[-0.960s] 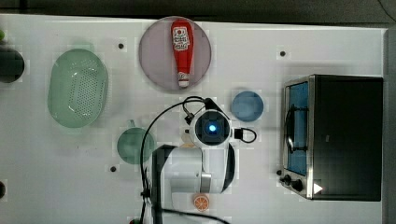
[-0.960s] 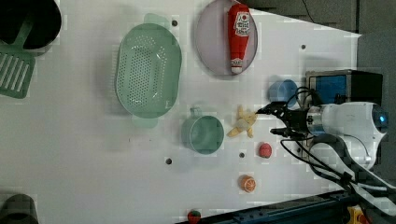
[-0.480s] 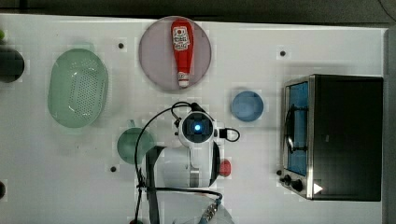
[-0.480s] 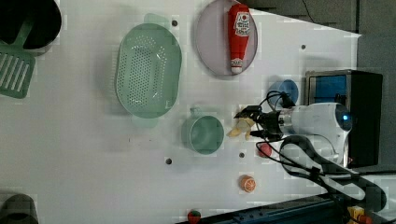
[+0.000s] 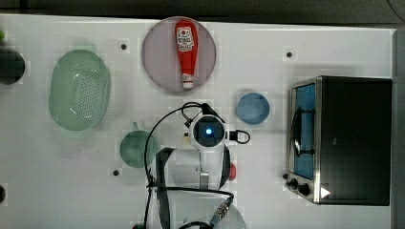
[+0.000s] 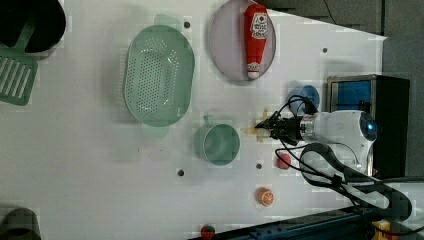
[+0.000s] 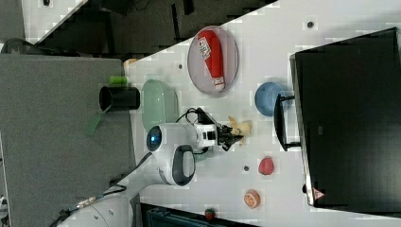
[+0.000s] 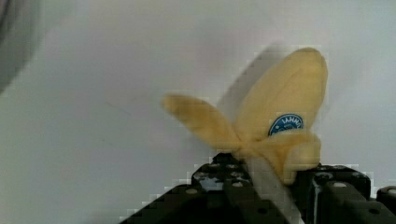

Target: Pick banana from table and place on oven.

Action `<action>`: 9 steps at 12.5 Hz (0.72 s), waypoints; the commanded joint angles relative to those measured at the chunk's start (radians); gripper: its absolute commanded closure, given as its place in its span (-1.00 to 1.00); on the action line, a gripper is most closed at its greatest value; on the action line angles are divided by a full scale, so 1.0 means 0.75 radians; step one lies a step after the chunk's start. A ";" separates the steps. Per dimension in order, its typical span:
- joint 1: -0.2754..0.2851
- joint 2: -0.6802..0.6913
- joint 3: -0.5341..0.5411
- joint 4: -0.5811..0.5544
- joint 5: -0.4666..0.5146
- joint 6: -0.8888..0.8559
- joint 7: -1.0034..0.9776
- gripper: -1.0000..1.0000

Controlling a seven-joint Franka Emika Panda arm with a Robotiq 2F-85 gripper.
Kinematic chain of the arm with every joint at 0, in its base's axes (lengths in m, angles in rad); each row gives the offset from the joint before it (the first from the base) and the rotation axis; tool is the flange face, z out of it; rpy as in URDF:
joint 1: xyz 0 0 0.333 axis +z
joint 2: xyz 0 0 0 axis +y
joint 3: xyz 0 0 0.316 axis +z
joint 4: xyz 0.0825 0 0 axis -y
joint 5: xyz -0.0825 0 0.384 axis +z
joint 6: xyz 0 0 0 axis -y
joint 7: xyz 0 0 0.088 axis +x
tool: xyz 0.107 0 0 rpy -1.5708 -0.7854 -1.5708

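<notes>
Banana (image 8: pixel 275 126) is lying on the white table (image 6: pixel 100 165), its pale yellow peel flaps splaying out and a blue sticker showing on one flap in the wrist view. The gripper (image 8: pixel 266 179) is sitting right at it, black fingers (image 8: pixel 224 182) standing on either side of the fruit's whitish body, clamped around it as far as the wrist view shows.

Going left to right in the left view: a green spatula (image 6: pixel 17 75) is lying at the far left edge, a green colander (image 6: pixel 159 75) is resting at about 10 o'clock from the banana (image 6: pixel 261 129), and a green cup (image 6: pixel 217 144) is sitting just beside the banana at 8 o'clock. A red ketchup bottle (image 6: pixel 255 37) is lying on a grey plate (image 6: pixel 225 45) at 12 o'clock. A round red fruit is lying at 5 o'clock and an orange slice (image 6: pixel 265 196) farther out at 6 o'clock. A blue bowl (image 6: pixel 302 97) is sitting at 2 o'clock, near the oven (image 6: pixel 385 125), which is standing at 3 o'clock with its blue glass door facing the arm.
</notes>
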 commanded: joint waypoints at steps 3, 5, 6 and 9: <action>0.015 -0.128 0.023 0.011 0.014 -0.021 -0.016 0.53; 0.015 -0.296 0.028 0.025 0.014 -0.153 -0.015 0.53; 0.014 -0.394 0.027 0.043 0.014 -0.249 -0.016 0.53; 0.013 -0.654 0.014 0.183 0.021 -0.619 -0.016 0.53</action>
